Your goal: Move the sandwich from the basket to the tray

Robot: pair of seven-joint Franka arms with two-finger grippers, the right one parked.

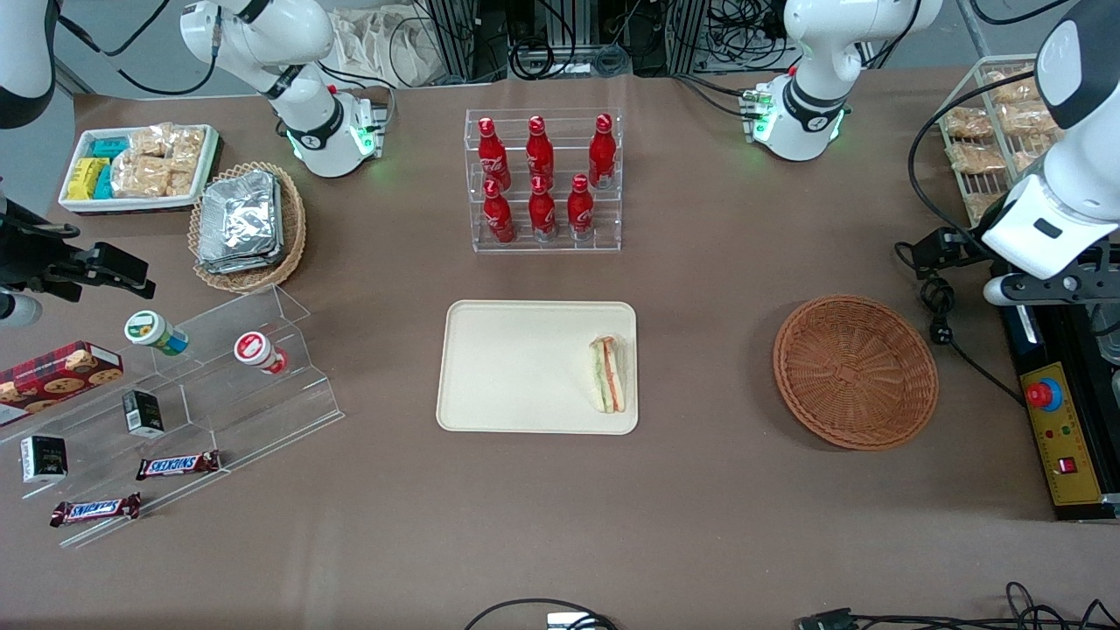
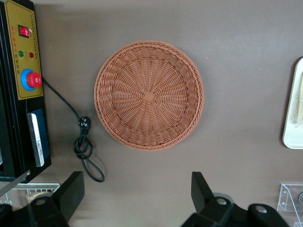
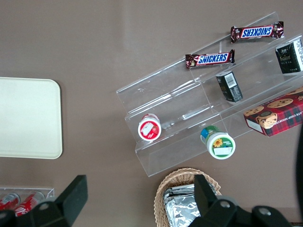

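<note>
Brown paper-covered table [image 1: 700, 367], filling the front view edge to edge; cables and rack legs along the upper edge of the frame.

Tray [image 1: 525, 367]: cream, rectangular, rounded corners, centre of the frame. Bare over most of its floor.

Basket [image 1: 856, 372]: reddish-brown wicker, round, right of centre in the front view, well apart from the tray, toward the working arm's end of the table. Nothing lies in it; the wrist view shows its woven floor [image 2: 149, 96] uncovered.

Bottle rack [image 1: 544, 179]: clear acrylic, upper centre, holding six red bottles in two rows, farther from the front camera than the tray.

Stepped acrylic display [image 1: 201, 394]: lower left, carrying two Snickers bars [image 1: 178, 465], small dark boxes and two capped cups.

Tan basket of foil packets [image 1: 248, 223]: upper left, beside a white tray of snack packets [image 1: 140, 166].

Control box [image 1: 1054, 442]: yellow panel with red stop button, right edge of the frame.

Gripper [image 2: 137, 196]: raised above the table near the basket on the working arm's side, holding nothing, its two dark fingers [image 2: 73, 189] spread wide apart.

Sandwich [image 1: 608, 374]: triangular wedge, pale bread with green and orange-red stripes, lying on the tray against the rim nearest the basket.
</note>
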